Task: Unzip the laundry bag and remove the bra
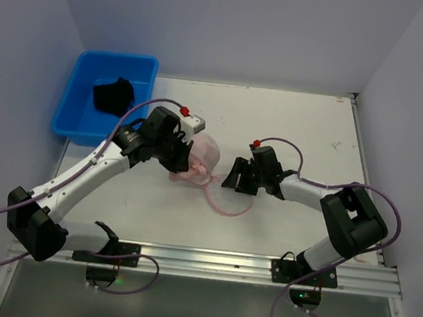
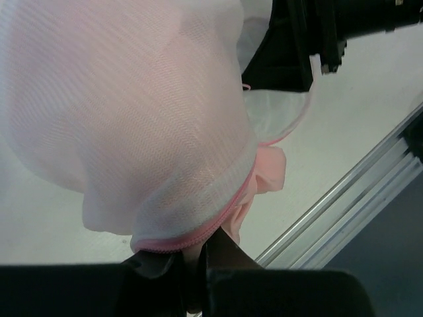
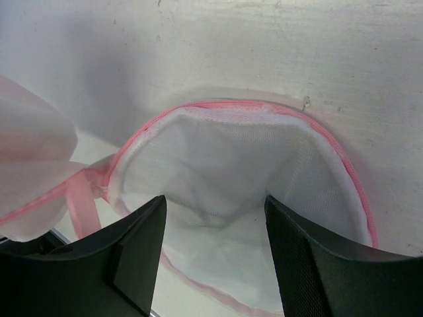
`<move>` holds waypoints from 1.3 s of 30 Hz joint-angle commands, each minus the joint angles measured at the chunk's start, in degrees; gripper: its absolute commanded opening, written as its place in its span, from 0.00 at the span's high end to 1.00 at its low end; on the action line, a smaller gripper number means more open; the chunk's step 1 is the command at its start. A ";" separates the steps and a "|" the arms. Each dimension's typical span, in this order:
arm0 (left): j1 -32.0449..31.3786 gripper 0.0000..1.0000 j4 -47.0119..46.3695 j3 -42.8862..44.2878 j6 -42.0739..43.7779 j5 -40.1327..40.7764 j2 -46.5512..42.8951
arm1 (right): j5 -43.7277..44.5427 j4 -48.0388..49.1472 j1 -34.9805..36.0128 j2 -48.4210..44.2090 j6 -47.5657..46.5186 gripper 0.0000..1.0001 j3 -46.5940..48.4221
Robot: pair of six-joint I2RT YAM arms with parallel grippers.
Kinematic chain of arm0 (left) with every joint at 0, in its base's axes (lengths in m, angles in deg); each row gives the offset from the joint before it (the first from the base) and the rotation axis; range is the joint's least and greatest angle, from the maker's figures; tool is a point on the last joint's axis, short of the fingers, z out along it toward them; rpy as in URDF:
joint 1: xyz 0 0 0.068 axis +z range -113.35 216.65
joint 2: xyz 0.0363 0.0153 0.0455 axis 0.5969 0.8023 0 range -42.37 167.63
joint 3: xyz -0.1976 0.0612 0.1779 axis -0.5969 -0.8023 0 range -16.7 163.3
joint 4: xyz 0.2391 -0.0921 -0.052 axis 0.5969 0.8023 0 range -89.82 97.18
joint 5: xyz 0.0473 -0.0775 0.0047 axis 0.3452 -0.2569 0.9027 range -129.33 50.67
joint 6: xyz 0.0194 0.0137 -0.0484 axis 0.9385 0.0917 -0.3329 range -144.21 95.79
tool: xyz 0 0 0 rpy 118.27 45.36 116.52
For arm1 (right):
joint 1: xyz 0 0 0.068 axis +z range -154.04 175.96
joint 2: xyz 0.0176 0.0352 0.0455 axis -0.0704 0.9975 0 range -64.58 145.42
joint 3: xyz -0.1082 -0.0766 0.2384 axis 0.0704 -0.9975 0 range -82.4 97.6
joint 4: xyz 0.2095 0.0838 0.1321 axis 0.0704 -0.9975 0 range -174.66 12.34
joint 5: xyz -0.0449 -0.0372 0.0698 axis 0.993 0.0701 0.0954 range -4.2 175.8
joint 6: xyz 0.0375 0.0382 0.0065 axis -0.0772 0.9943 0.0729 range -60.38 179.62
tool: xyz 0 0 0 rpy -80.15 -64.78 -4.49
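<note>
The laundry bag [image 1: 206, 152] is a white mesh drum with pink zipper trim, lifted and tilted at table centre. My left gripper [image 1: 182, 158] is shut on its pink rim; in the left wrist view the bag [image 2: 125, 112] fills the frame above my left gripper [image 2: 197, 249]. Pink bra fabric [image 2: 268, 173] pokes out of the opening and shows through the mesh. The unzipped round lid flap [image 3: 244, 158] lies flat on the table. My right gripper [image 3: 215, 221] is open and empty just over the flap, and it also shows in the top view [image 1: 233, 179].
A blue plastic bin [image 1: 78, 114] with a black garment [image 1: 114, 94] stands at the back left. An aluminium rail [image 1: 208, 260] runs along the near table edge. White walls close in the left, back and right.
</note>
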 commanded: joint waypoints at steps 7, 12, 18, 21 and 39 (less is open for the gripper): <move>-2.37 1.00 4.01 -5.29 3.46 -7.29 -0.73 | 2.61 -6.50 -1.78 -0.59 -0.89 0.36 1.06; -5.07 1.00 5.23 -7.23 -2.78 10.38 6.12 | 1.21 -7.56 -1.86 -3.57 -1.50 0.36 2.90; -8.17 1.00 -2.47 -5.91 -2.70 7.17 8.69 | -0.11 -7.21 -1.60 -12.00 -7.38 0.36 3.44; -8.09 1.00 -7.66 -5.56 -1.38 -1.71 5.97 | -0.46 -7.39 -1.60 -16.40 -9.50 0.36 3.08; 5.09 1.00 -37.08 -7.40 -13.40 -17.12 -9.50 | 14.47 -9.67 -1.69 -29.76 -6.16 0.35 -3.34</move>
